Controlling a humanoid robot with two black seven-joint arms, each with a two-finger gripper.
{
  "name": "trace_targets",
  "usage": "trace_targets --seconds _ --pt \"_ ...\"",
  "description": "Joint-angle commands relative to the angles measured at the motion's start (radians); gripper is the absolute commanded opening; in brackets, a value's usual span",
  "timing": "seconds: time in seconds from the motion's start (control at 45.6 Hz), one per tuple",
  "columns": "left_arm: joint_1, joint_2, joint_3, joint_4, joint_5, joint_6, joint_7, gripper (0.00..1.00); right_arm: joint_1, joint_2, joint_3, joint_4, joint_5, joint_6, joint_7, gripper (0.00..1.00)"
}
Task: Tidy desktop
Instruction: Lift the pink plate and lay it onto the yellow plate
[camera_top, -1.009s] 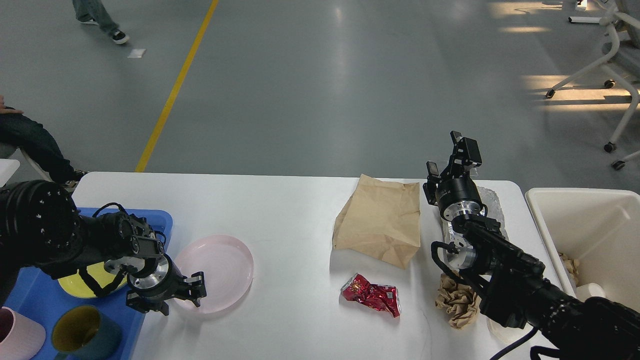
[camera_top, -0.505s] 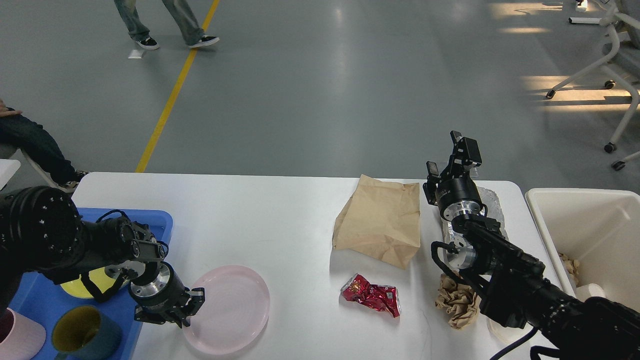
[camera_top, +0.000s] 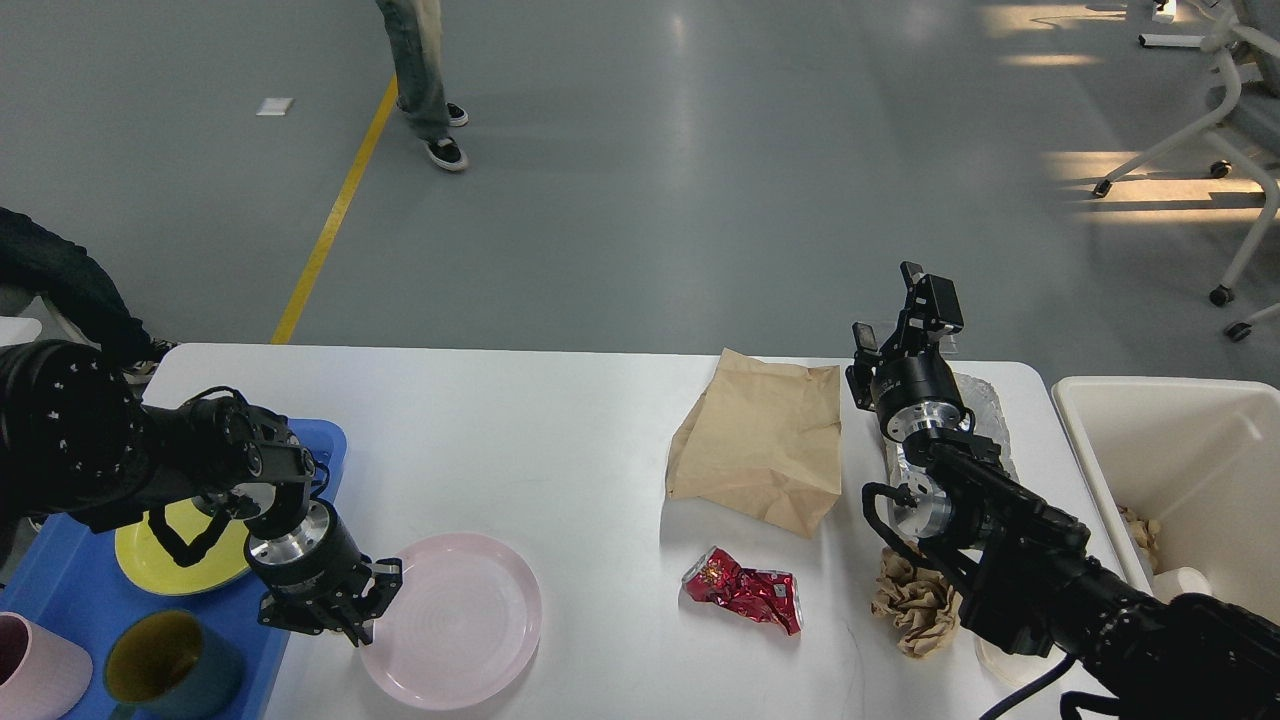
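Note:
The white desktop (camera_top: 560, 440) holds a pink plate (camera_top: 455, 620) near its front left, a flat brown paper bag (camera_top: 765, 450), a crushed red wrapper (camera_top: 745, 590) and a crumpled brown paper wad (camera_top: 915, 600). My left gripper (camera_top: 375, 603) sits at the pink plate's left rim and looks shut on it. My right gripper (camera_top: 905, 315) is raised above the far right of the desktop, open and empty. A crinkled clear wrapper (camera_top: 985, 405) lies partly hidden under my right arm.
A blue tray (camera_top: 60, 590) at the left holds a yellow plate (camera_top: 180, 555), a pink cup (camera_top: 35, 680) and a dark teal cup (camera_top: 170, 675). A cream bin (camera_top: 1180, 450) with some trash stands at the right. A person (camera_top: 425, 70) walks on the floor behind.
My left gripper pulled the pink plate toward the front edge and slightly right, then stayed nearly still. My right arm has not moved. The person behind walked to the right.

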Motion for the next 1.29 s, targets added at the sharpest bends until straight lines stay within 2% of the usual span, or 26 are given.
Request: trace_targets --seconds 0.0,0.066,0.176,0.373,0.548,0.658,0.943,1.075,1.272 --pt "-0.069 0.013 0.003 0.0 0.0 -0.008 0.057 0.0 0.0 0.0 0.0 0.0 0.0 0.0 0.0 1.0" --pt "-0.102 0.031 -0.002 0.0 0.0 -0.006 0.08 0.0 0.0 0.0 0.0 0.0 0.0 0.0 0.0 1.0" --pt "-0.156 0.06 -0.005 0.002 0.006 -0.012 0.085 0.0 0.0 0.0 0.0 0.0 0.0 0.0 0.0 1.0" --pt "-0.291 0.168 -0.001 0.003 0.005 -0.106 0.112 0.0 0.0 0.0 0.0 0.0 0.0 0.0 0.0 1.0" --pt "-0.283 0.281 0.006 0.069 0.003 -0.106 0.117 0.0 0.0 0.0 0.0 0.0 0.0 0.0 0.0 1.0" --pt "-0.208 0.333 0.004 0.149 0.003 -0.104 0.134 0.0 0.0 0.0 0.0 0.0 0.0 0.0 0.0 1.0" --pt "0.006 0.366 -0.028 0.408 -0.001 -0.15 0.134 0.0 0.0 0.0 0.0 0.0 0.0 0.0 0.0 1.0" --pt "0.094 0.369 -0.086 0.467 -0.001 -0.179 0.134 0.0 0.0 0.0 0.0 0.0 0.0 0.0 0.0 1.0" --pt "0.181 0.377 -0.103 0.572 -0.001 -0.181 0.134 0.0 0.0 0.0 0.0 0.0 0.0 0.0 0.0 1.0"
